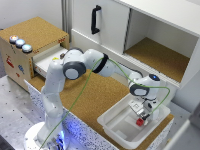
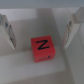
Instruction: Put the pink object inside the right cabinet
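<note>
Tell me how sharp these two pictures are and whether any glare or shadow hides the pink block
Exterior view: soft and low in detail, evenly lit, no strong glare; the pink object is a small red blur under the gripper in the white bin. Wrist view: blurred too, yet the block's black letter reads clearly; the fingers smear at the edges, and faint shadow lies beside the block.

A robotics lab test bench: my white arm's base (image 1: 42, 137) is bolted to a perforated metal table (image 1: 12, 107), facing a mock-up white cabinet (image 1: 160, 37) with cork floors (not real furniture), a cork-topped drawer box (image 1: 30, 47) with coloured buttons (image 1: 20, 43).
</note>
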{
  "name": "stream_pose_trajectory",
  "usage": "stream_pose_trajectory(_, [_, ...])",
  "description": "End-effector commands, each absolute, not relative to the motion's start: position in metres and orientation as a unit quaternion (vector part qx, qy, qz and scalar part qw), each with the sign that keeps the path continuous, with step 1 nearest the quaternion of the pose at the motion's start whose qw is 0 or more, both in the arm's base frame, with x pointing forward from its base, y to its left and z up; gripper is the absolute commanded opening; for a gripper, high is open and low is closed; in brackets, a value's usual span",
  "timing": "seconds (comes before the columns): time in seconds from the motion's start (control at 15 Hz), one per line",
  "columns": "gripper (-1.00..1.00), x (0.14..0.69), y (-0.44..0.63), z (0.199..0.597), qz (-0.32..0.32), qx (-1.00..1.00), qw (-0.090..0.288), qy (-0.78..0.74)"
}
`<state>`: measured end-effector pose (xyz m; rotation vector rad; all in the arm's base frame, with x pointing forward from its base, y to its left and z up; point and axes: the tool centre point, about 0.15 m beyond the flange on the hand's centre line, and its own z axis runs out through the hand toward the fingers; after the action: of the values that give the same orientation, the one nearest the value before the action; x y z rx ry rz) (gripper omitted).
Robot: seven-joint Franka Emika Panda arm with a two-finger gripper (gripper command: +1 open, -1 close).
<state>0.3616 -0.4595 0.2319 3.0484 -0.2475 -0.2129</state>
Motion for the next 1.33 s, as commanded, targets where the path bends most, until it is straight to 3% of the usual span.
stream_pose_trajectory(0.0, [1.0,0.368,-0.465,0.206,-0.083,0.996,0.038,-0.02])
stream_pose_trajectory(0.13, [1.0,0.365,-0.464,0.204,-0.081,0.996,0.03,-0.014])
stream_pose_trajectory(0.2, [-1.0,0.364,-0.462,0.203,-0.081,0.996,0.023,-0.013])
stream_pose_trajectory(0.73, [-1.0,0.355,-0.453,0.205,-0.088,0.996,0.019,-0.027])
stream_pose_trajectory(1.0, [-1.0,0.364,-0.443,0.235,-0.061,0.996,0.01,-0.063])
stream_pose_trajectory(1.27, [-1.0,0.386,-0.423,0.301,0.012,0.995,-0.012,-0.098])
